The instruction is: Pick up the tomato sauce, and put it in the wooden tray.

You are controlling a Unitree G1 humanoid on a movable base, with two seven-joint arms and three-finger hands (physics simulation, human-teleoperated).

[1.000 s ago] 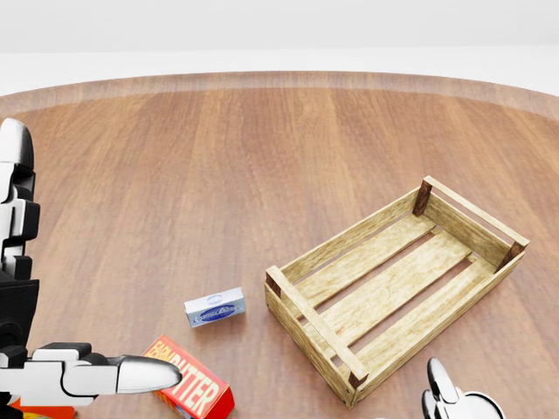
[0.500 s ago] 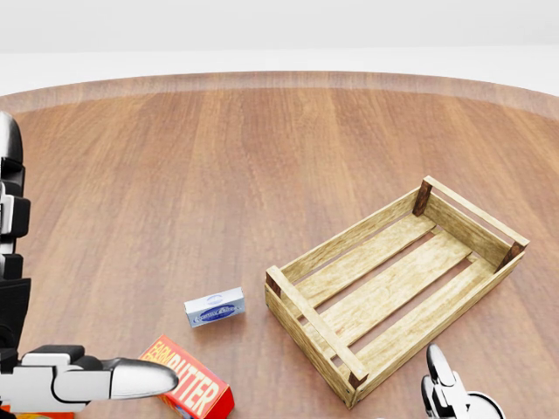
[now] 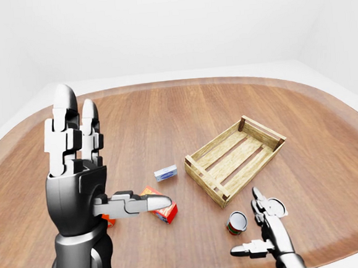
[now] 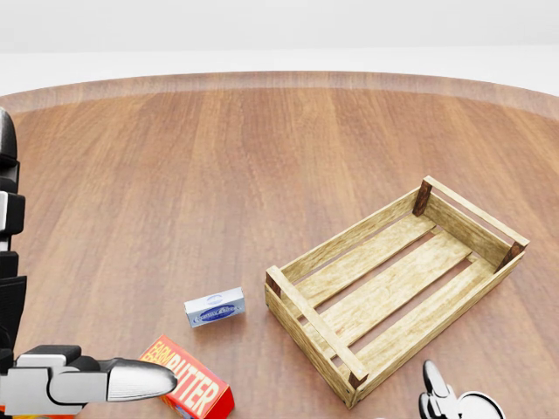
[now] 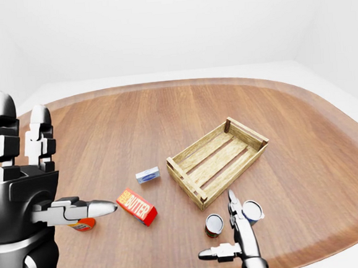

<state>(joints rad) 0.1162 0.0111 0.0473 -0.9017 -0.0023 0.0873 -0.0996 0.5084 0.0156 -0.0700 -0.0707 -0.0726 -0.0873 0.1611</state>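
A small can with a red and green label [image 3: 237, 222], which I take for the tomato sauce, stands upright on the wooden table just below the near corner of the wooden tray [image 3: 256, 168]. The tray holds nothing. My right hand [image 3: 251, 227] is open at the bottom of the left-eye view, right beside the can and not closed on it. A second can [image 5: 253, 211] shows just right of that hand. My left hand [image 3: 115, 151] is open and raised at the left, fingers up and thumb out, holding nothing.
A red butter box [image 5: 136, 207] lies left of the tray, partly behind my left thumb in the left-eye view. A small blue-and-white box [image 3: 166, 172] lies above it. An orange item [image 5: 82, 225] is mostly hidden behind my left thumb.
In the head view my left hand has slid slightly left and down. My right fingertip has sunk lower at the bottom edge. The objects have not moved.
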